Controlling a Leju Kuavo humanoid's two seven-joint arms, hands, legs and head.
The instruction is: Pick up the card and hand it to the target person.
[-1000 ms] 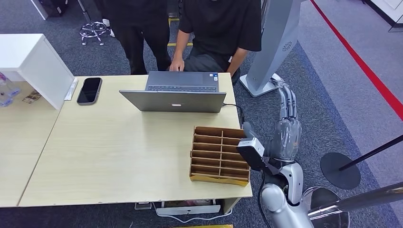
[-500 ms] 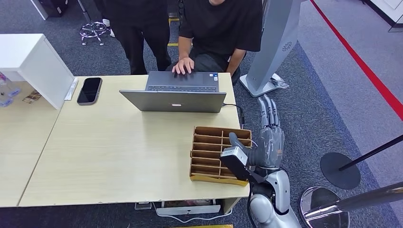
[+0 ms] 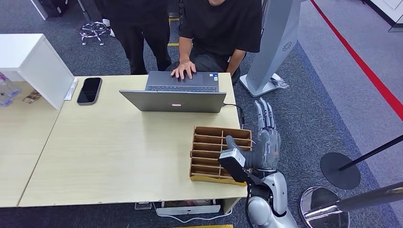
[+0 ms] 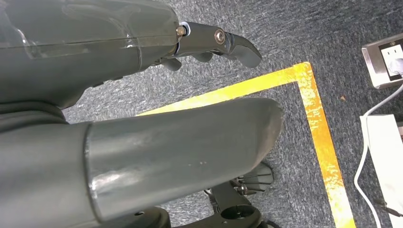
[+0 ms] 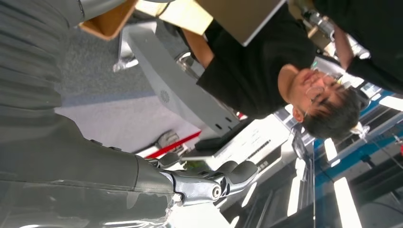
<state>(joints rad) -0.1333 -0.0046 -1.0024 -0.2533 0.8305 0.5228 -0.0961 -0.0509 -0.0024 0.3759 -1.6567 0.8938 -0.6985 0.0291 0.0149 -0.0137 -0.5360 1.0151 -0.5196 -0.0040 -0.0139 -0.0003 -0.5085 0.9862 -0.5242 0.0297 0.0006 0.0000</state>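
Right hand (image 3: 266, 142) sits at the bench's (image 3: 114, 156) right edge, just beside the divided wooden organizer (image 3: 220, 154), fingers straight and spread, pointing away from me, holding nothing. I can't make out a card in the organizer's slots from the head view, so card position relative to the hand is unknown. Laptop (image 3: 175, 92) stands behind the organizer, its cable running off the bench edge near the hand. Seated person (image 3: 221, 28) has a hand on the keyboard; phone (image 3: 89, 90) and white box (image 3: 33, 64) are far left. Left hand (image 4: 142, 95) hangs over carpet and yellow floor tape (image 4: 313, 118), fingers loosely extended, nothing held.
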